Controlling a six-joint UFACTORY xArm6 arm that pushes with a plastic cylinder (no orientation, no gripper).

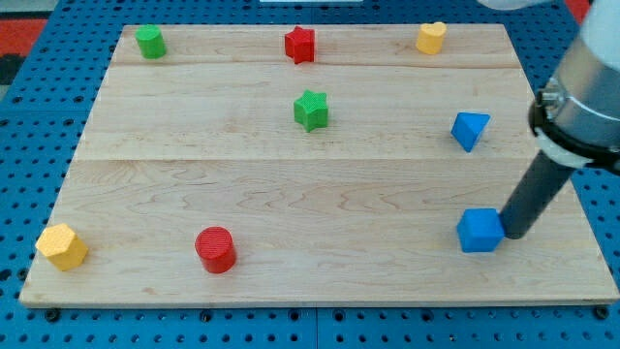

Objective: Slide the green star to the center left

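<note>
The green star (311, 110) lies on the wooden board (291, 204), a little right of the middle and in the upper half. My tip (511, 234) is at the lower right, touching the right side of a blue cube (480, 230). The tip is far from the green star, down and to the view's right of it.
A green block (150, 42) sits at the top left, a red star (300, 45) at the top middle, a yellow block (431, 38) at the top right. A blue triangular block (469, 129) is at the right. A red cylinder (215, 249) and a yellow hexagon (62, 246) are at the bottom left.
</note>
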